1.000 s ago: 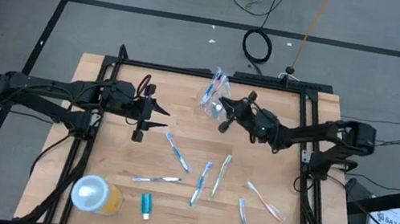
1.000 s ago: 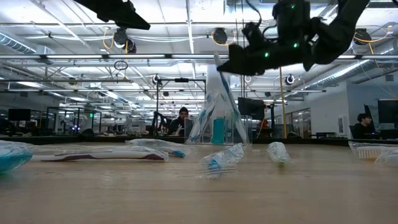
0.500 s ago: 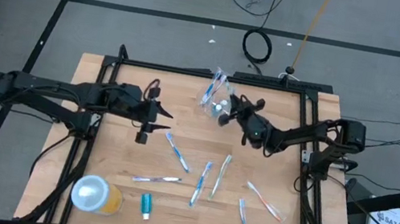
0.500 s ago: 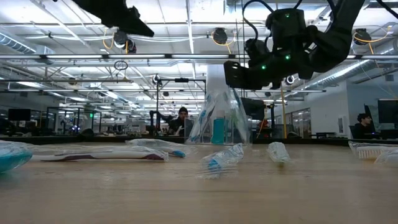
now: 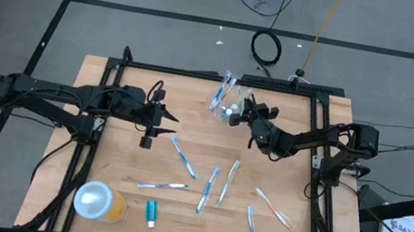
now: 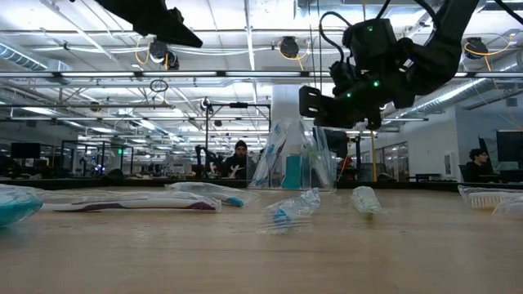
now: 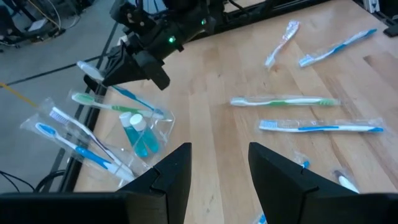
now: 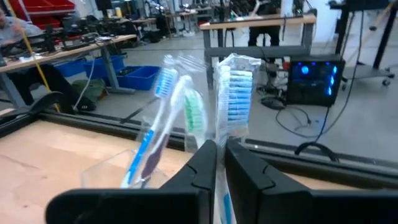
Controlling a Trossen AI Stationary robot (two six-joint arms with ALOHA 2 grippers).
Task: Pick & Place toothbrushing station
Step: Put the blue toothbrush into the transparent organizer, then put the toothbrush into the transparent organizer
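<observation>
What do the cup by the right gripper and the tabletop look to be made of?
The cup looks like thin clear plastic, glossy: the teal tubes and brush handles show straight through its wall. The tabletop looks like light wood in joined planks with a smooth matte finish: grain lines and seams show. It may be a laminate; the look alone leaves that open.

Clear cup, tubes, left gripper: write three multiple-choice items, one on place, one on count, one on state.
1. The clear cup stands at: A near left corner; B middle of far edge; C near right corner.
2. Tubes lying loose: A one; B three; C five.
3. Left gripper: A open, empty; B shut on a tube; C shut on the cup.
B: high view shows it there, right gripper at it. A: one, by the orange cup. A: fingers apart, nothing between.
</observation>
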